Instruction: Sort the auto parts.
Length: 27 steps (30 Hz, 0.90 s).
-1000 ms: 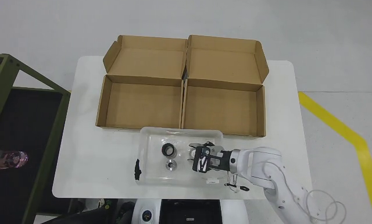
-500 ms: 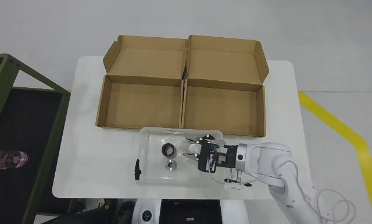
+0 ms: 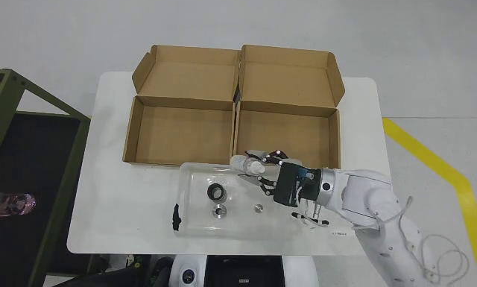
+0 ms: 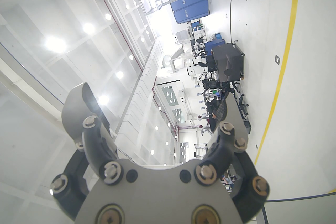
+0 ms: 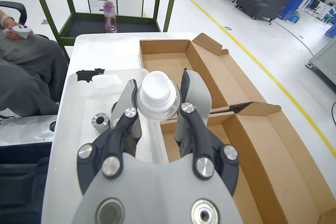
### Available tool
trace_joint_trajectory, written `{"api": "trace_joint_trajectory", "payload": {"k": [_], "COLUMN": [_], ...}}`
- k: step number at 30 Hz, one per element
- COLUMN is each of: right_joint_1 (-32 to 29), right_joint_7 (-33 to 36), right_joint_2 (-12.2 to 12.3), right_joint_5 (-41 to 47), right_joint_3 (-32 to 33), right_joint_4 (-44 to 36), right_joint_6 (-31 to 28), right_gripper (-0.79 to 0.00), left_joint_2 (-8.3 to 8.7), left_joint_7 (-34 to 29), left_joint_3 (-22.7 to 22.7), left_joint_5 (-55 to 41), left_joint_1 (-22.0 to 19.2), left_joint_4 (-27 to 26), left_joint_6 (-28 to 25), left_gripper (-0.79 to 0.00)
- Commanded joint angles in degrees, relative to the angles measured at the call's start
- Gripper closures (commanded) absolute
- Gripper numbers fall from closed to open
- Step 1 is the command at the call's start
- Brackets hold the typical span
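My right gripper [image 5: 160, 93] is shut on a white plastic part with a clear flange [image 5: 155, 90]. In the top view that part [image 3: 252, 165] hangs over the far rim of the clear tray [image 3: 195, 212], close to the front wall of the right cardboard box [image 3: 287, 142], with the right gripper [image 3: 261, 169] to the right of it. In the tray lie a black ring [image 3: 217, 191], a small silver part [image 3: 220, 211] and a silver nut [image 3: 258, 208]. A silver cylinder [image 5: 100, 121] shows beside the fingers. My left gripper [image 4: 153, 101] points out across the room, open and holding nothing.
Two open cardboard boxes sit side by side behind the tray, the left box [image 3: 182, 134] next to the right one. A scrap of black tape [image 3: 176, 216] sticks to the tray's left rim. A green cart [image 3: 30, 138] stands left of the white table [image 3: 112, 190].
My right gripper has risen out of the tray with the white part and moved toward the right box. The silver nut it covered now lies in sight.
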Motion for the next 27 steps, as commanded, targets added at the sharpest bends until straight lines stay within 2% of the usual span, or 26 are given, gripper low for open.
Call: {"api": "trace_joint_trajectory", "payload": {"k": [1, 10, 27], "right_joint_1": [0.7, 4.9, 15.3], "right_joint_7": [-0.8, -3.6, -0.6], "right_joint_2": [0.0, -0.3, -1.9], "right_joint_5": [0.5, 3.5, 4.7], "right_joint_3": [0.2, 0.6, -5.8], "right_joint_4": [0.8, 7.2, 23.5], "right_joint_6": [0.3, 3.1, 9.0], "right_gripper": [0.000, 0.000, 0.000], "left_joint_2": [0.00, 0.00, 0.00], "left_joint_7": [0.0, 0.0, 0.0], "left_joint_3": [0.0, 0.0, 0.0], "left_joint_5": [0.0, 0.0, 0.0], "left_joint_1": [0.0, 0.0, 0.0], "left_joint_4": [0.0, 0.0, 0.0], "left_joint_6": [0.0, 0.0, 0.0], "left_gripper": [-0.785, -0.785, -0.785]}}
